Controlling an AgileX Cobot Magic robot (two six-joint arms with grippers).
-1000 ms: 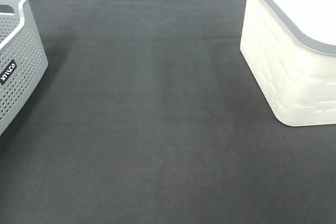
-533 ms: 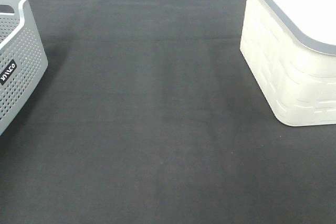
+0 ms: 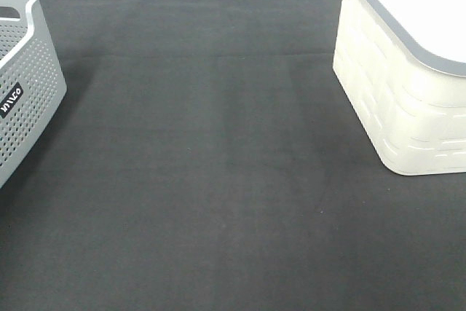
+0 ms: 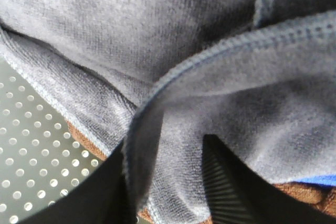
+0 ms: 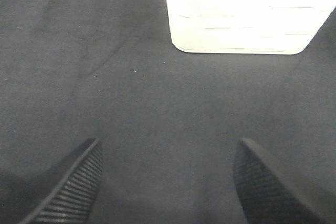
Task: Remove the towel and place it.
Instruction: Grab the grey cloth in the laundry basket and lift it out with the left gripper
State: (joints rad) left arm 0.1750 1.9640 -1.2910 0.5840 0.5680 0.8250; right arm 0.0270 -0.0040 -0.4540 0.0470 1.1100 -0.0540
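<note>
The bluish-grey towel fills the left wrist view, rumpled, with a stitched hem curving across it. It lies inside the grey perforated basket, on top of a brown cloth. My left gripper is down in the basket with a raised fold of the towel pinched between its black fingers. In the exterior high view neither arm nor the towel shows. My right gripper hangs open over the black table cover with nothing between its fingers.
The grey perforated basket stands at the table's left edge. A white basket with a grey-rimmed lid stands at the back right, just ahead of the right gripper. Black cloth covers the table between them.
</note>
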